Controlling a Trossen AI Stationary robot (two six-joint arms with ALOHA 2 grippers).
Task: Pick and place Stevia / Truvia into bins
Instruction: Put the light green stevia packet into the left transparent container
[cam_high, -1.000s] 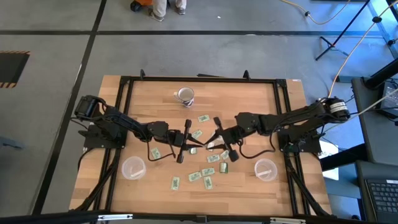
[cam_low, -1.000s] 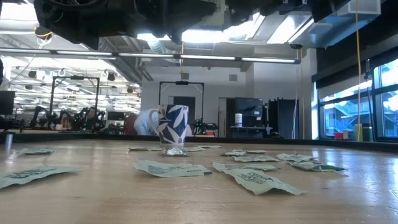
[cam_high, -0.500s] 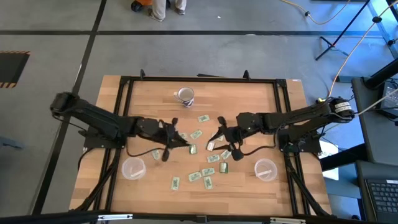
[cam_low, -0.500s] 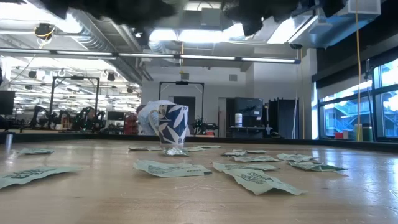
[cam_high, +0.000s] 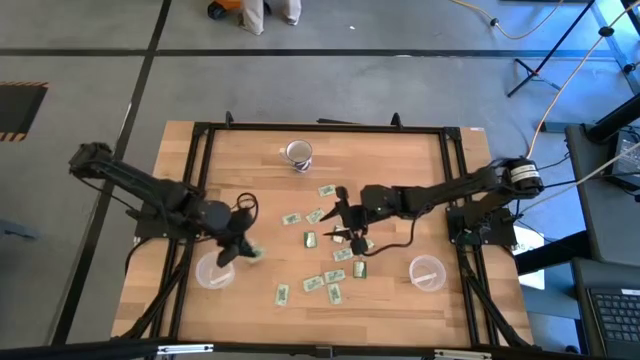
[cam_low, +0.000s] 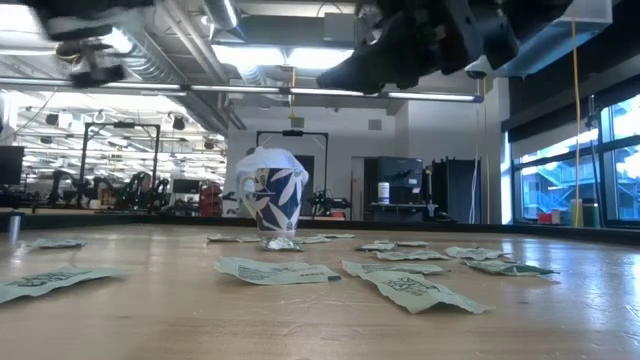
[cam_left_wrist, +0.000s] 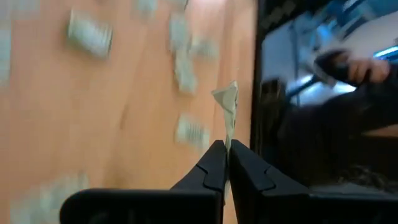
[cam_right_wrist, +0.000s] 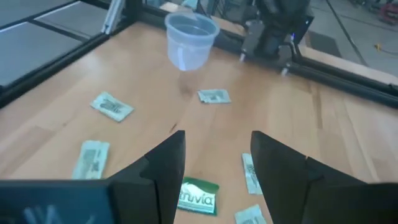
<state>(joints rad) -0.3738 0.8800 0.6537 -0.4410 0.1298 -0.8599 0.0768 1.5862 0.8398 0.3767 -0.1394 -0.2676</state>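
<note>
Several green-and-white Stevia / Truvia packets (cam_high: 322, 262) lie flat on the wooden table's middle. My left gripper (cam_high: 243, 252) (cam_left_wrist: 224, 155) is shut on one packet (cam_high: 254, 252), just right of the left clear bin (cam_high: 212, 271). My right gripper (cam_high: 341, 224) (cam_right_wrist: 214, 162) stands open above the packets in the middle, and a Truvia packet (cam_right_wrist: 198, 196) lies below the gap between its fingers. The right bin (cam_high: 427, 272) stands near the front right. My left gripper pinches one end of the packet (cam_left_wrist: 227, 134) between its two fingertips. The packet sticks out past the fingertips, edge-on to the wrist view, its free end (cam_left_wrist: 226, 99) bent. It is lifted clear of the table.
A white mug with a blue leaf pattern (cam_high: 298, 153) (cam_low: 272, 200) stands at the table's far middle. A black frame (cam_high: 320, 127) runs around the table top. A person's legs (cam_high: 268, 10) show on the floor beyond the far edge.
My left gripper has gone from the table's middle toward the left and near edge, up to the left bin, rolling its wrist and carrying one packet lifted clear. My right gripper has sunk a little toward the packets in the middle.
</note>
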